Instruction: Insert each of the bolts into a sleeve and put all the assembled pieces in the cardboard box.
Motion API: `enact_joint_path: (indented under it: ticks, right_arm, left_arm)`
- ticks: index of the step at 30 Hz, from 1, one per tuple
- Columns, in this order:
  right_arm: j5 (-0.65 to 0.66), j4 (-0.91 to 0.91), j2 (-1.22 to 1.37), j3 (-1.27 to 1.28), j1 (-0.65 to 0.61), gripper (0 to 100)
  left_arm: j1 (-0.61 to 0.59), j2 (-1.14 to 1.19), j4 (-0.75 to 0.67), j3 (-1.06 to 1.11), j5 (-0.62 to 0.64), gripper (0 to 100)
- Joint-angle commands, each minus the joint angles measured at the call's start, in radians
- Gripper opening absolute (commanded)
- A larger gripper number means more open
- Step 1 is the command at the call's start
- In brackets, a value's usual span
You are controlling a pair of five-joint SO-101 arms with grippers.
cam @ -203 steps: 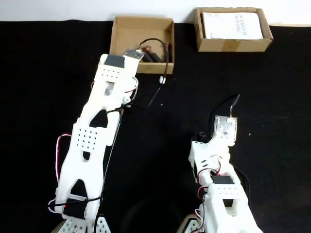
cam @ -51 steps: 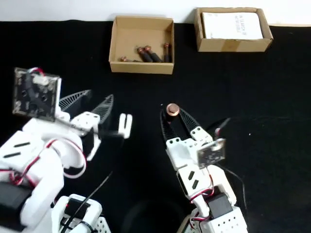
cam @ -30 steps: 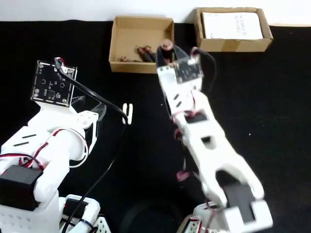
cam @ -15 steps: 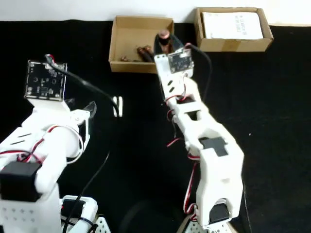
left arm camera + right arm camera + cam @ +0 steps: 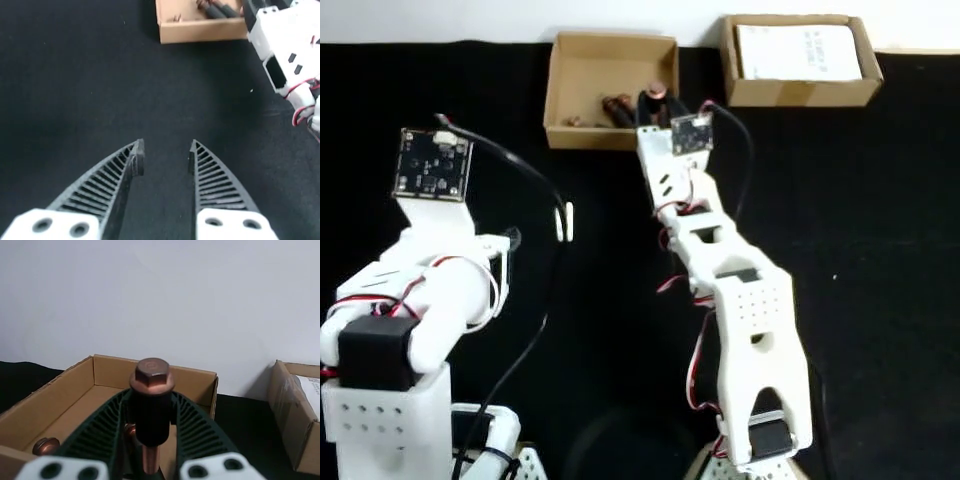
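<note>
My right gripper (image 5: pixel 150 407) is shut on an assembled piece (image 5: pixel 151 390), a black sleeve with a copper bolt through it, held upright. In the high view that gripper (image 5: pixel 658 100) hangs over the near right corner of the cardboard box (image 5: pixel 582 62). Several assembled pieces (image 5: pixel 617 108) lie along the box's near wall, and one copper bolt head (image 5: pixel 47 445) shows on its floor. My left gripper (image 5: pixel 166 154) stands open over bare black table, well short of the cardboard box (image 5: pixel 200 31), with nothing between its fingers.
A second cardboard box (image 5: pixel 798 88) with a white printed sheet stands at the back right, also seen beside my right gripper (image 5: pixel 295 420). The right arm (image 5: pixel 720 260) stretches across the table's middle. The left arm (image 5: pixel 420 300) stands folded at the near left.
The right arm has swung from mid-table to the cardboard box with the assembled piece in its gripper. The left arm has pulled back from the box and folded up.
</note>
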Motion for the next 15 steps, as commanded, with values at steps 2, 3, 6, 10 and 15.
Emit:
enact_joint_path:
  ticks: [2,3,6,10,15]
  right_arm:
    - [-0.005,-0.024,0.015,-0.104,0.010,0.8]
    - [-0.005,-0.024,0.019,-0.105,0.010,0.8]
    - [-0.003,-0.024,0.027,-0.104,0.010,1.2]
    - [-0.003,-0.022,0.028,-0.097,0.010,5.6]
    - [-0.005,-0.008,0.035,-0.096,0.008,11.6]
  left_arm:
    - [-0.008,-0.005,-0.046,0.027,0.000,16]
    - [-0.010,-0.005,-0.055,0.035,0.000,16]
    - [-0.010,-0.005,-0.072,0.053,0.000,16]
    - [-0.010,-0.005,-0.077,0.061,0.000,16]
    - [-0.010,-0.005,-0.077,0.062,0.000,16]
